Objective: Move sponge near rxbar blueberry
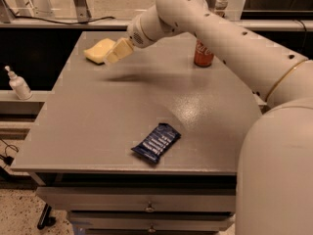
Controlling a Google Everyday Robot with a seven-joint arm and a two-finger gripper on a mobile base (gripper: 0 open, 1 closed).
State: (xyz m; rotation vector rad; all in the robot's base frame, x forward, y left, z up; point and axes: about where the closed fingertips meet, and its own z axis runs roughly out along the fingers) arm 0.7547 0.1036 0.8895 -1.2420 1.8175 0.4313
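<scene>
White robot arm (230, 38) across the right half of the view: a bulky segment at the lower right, then a long perforated link running up and left over the table's far side, ending in a rounded wrist above the far left quarter. Thin gold ring around the arm near the right edge.

Grey speckled table (98, 116) beneath, rectangular, with a sheen right of centre and a soft shadow under the wrist. Below its front edge, grey drawer fronts (186, 202) with small handles.

Rxbar blueberry (156, 142) flat on the table near the front edge, slightly right of centre. Dark blue glossy wrapper, white lettering, turned on a diagonal, one crimped end toward the front left and the other toward the back right. Nothing touching it.

Sponge (97, 49) pale yellow, flat on the table near the far left corner, well apart from the bar, most of the tabletop between them.

Gripper (119, 52) pale yellow and blocky, angled down and left from the wrist, its tip at the sponge's right edge and overlapping it in the view. Contact or gap there impossible to tell. How far open, likewise impossible to tell, and no object clearly in its hold.

Red soda can (203, 57) upright toward the table's far right, top hidden behind the arm.

White pump bottle (19, 84) on a lower ledge left of the table.
</scene>
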